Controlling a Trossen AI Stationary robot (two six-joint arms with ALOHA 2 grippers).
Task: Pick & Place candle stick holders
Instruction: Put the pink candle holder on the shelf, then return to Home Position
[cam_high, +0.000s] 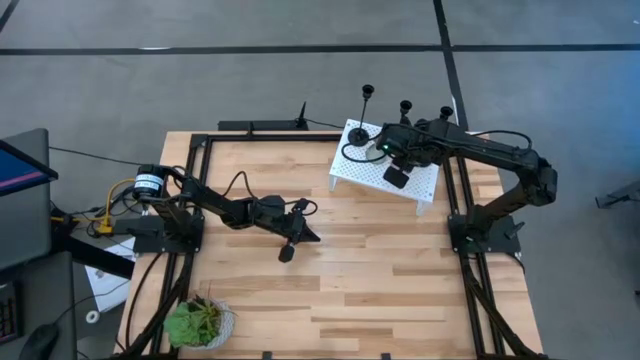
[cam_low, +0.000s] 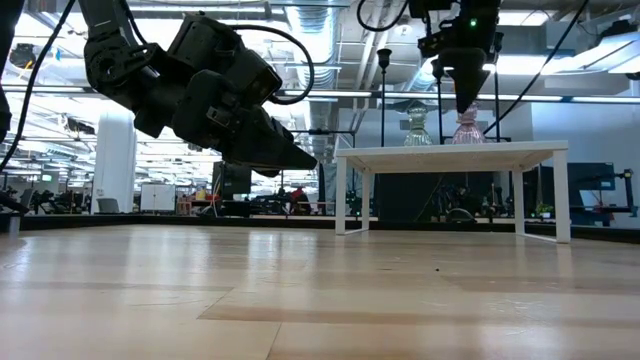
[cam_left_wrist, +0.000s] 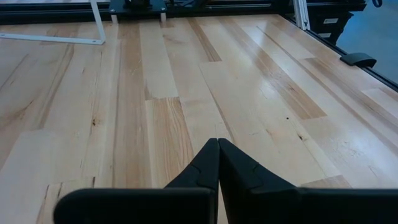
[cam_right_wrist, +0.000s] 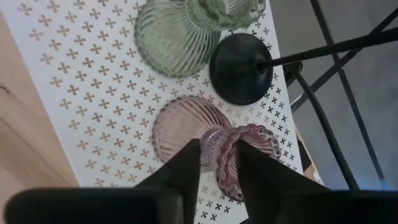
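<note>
Between the fingers of my right pincer (cam_right_wrist: 216, 163) stands the pinkish-brown holder (cam_right_wrist: 205, 140), ribbed glass, upright on its round base, scalloped cup on top. Just beyond it sit the grey-green ribbed holder (cam_right_wrist: 177, 34) and a tall black holder (cam_right_wrist: 239, 68) with a round base and thin stem.

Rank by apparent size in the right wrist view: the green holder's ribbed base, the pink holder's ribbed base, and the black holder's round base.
1. Green holder's ribbed base, largest.
2. Pink holder's ribbed base, though the fingers hide part.
3. Black holder's round base, smallest.
All rest on the white perforated stand, so nearness matters little.
</note>
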